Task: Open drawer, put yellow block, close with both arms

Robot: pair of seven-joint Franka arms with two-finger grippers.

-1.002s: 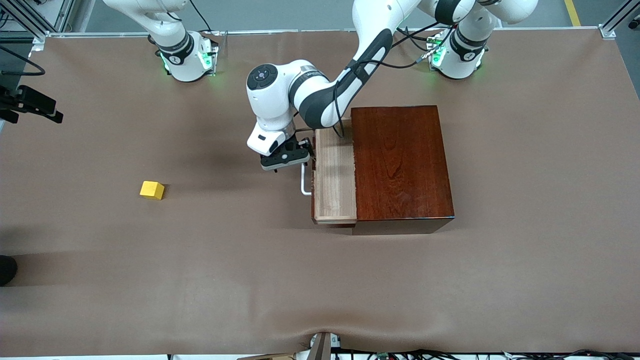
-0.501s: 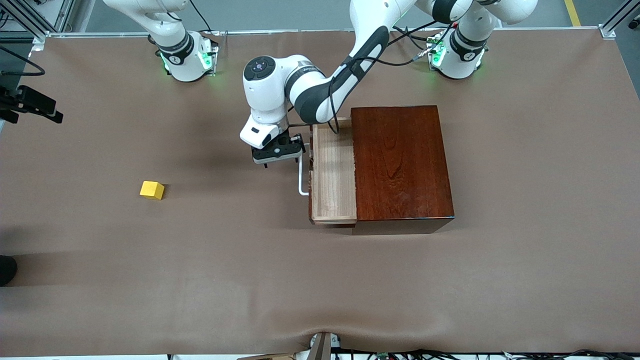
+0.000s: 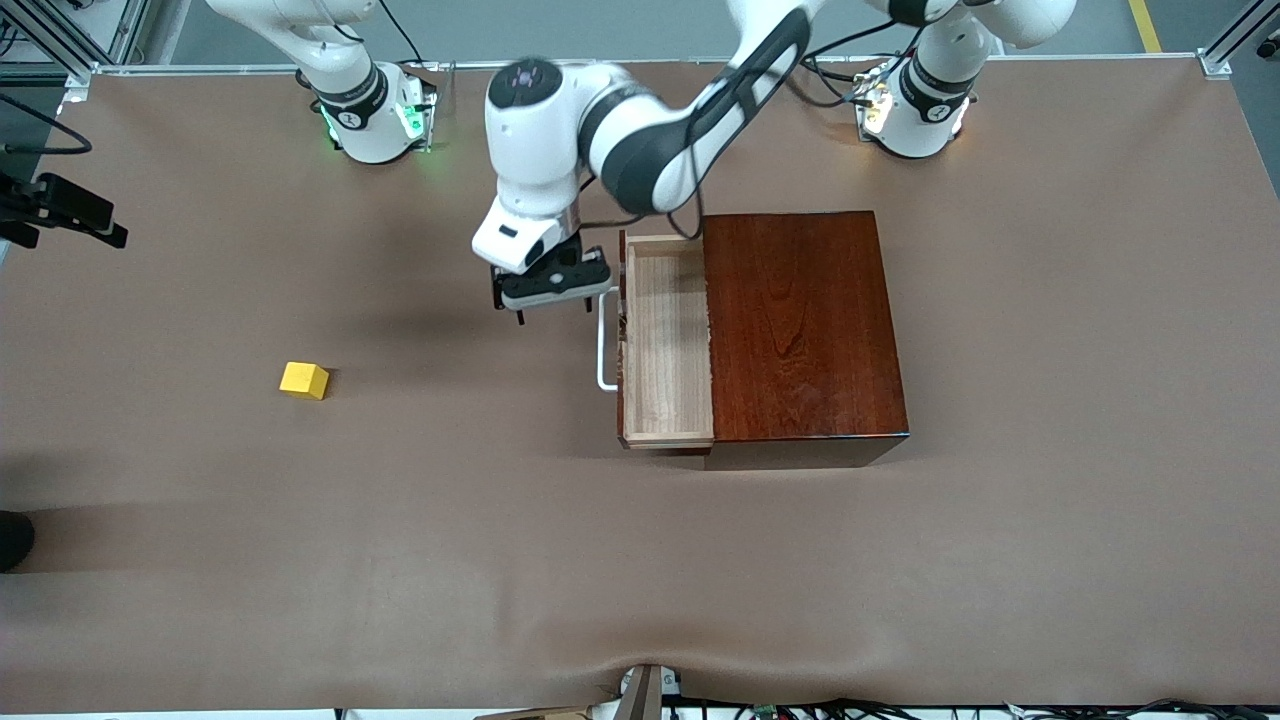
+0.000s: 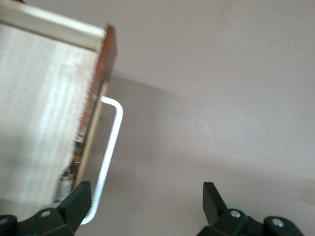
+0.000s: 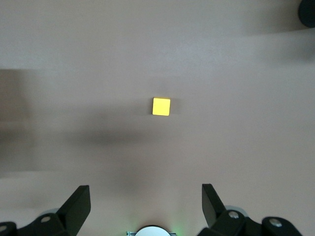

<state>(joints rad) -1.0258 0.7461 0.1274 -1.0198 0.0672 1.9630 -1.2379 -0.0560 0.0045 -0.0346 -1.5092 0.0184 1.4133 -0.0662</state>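
The drawer (image 3: 664, 340) is pulled out of the dark-reddish wooden box (image 3: 800, 325) toward the right arm's end; its pale tray is empty and its white handle (image 3: 604, 345) is free. It also shows in the left wrist view (image 4: 47, 118) with the handle (image 4: 109, 147). My left gripper (image 3: 550, 296) is open and empty, raised over the table just beside the handle. The yellow block (image 3: 304, 380) lies on the table toward the right arm's end, and shows in the right wrist view (image 5: 161, 106). My right gripper (image 5: 146, 204) is open, empty, high over the table near its edge; the front view shows only the arm's lower part and the gripper's fingers.
The brown table cover (image 3: 640, 560) stretches wide around the box. My black right gripper (image 3: 60, 208) sticks in at the table's edge by the right arm's end. The green-lit base of the right arm (image 3: 375, 110) stands at the table's back edge.
My left gripper has let go of the handle, lifted and drawn away from the drawer toward the bases. The drawer slid out a little farther, then stopped. The block has not moved.
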